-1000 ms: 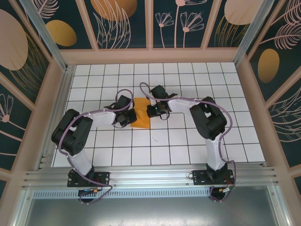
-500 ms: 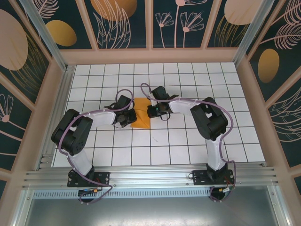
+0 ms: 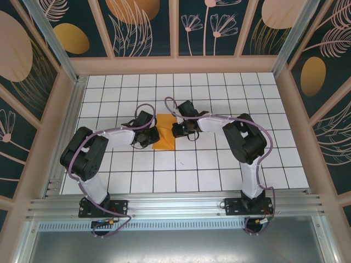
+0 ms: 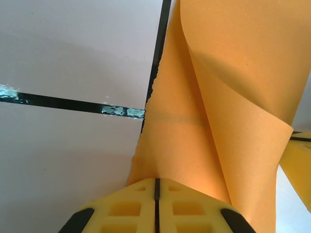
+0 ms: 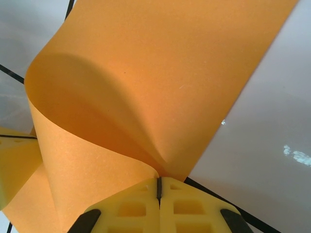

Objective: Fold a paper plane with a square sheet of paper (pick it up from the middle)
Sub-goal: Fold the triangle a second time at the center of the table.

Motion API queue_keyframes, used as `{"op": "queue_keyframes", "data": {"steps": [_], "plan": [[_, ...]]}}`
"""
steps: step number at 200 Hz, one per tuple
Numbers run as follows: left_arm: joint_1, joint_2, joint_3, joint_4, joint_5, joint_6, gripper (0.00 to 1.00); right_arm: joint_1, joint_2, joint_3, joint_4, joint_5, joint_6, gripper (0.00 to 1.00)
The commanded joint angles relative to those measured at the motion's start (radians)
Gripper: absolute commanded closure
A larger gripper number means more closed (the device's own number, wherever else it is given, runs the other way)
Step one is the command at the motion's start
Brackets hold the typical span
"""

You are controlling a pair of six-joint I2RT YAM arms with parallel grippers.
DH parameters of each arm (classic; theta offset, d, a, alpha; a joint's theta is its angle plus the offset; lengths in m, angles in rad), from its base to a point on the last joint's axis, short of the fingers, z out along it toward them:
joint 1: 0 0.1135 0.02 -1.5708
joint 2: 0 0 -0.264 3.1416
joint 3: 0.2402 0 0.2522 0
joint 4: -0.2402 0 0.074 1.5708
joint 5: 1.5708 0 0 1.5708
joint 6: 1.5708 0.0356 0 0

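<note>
Top external: right gripper (image 3: pixel 174 131) edged right, paper (image 3: pixel 163 141) unmoved.

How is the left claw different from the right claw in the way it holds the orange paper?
The left claw grips the orange paper on its left side; the right claw grips it on its right side. By the left claw the paper runs out fairly flat; at the right claw it bends over in a big curl straight from the tips. Both claws are yellow and shut on the paper.
</note>
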Motion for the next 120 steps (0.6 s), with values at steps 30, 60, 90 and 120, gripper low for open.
{"op": "queue_keyframes", "data": {"steps": [30, 60, 90, 120], "plan": [[0.002, -0.11, 0.019, -0.018, 0.054, -0.013, 0.85, -0.005, 0.029, 0.003, -0.025, 0.014, 0.013, 1.0], [0.002, -0.153, -0.003, 0.065, 0.122, -0.042, 0.84, -0.004, 0.04, 0.002, -0.028, 0.011, 0.01, 1.0], [0.001, -0.125, -0.016, 0.139, 0.194, -0.072, 0.85, -0.003, 0.049, 0.0, -0.028, 0.011, 0.01, 1.0], [0.0, -0.066, -0.006, 0.169, 0.227, -0.09, 0.87, -0.004, 0.055, 0.001, -0.03, 0.009, 0.01, 1.0]]}}
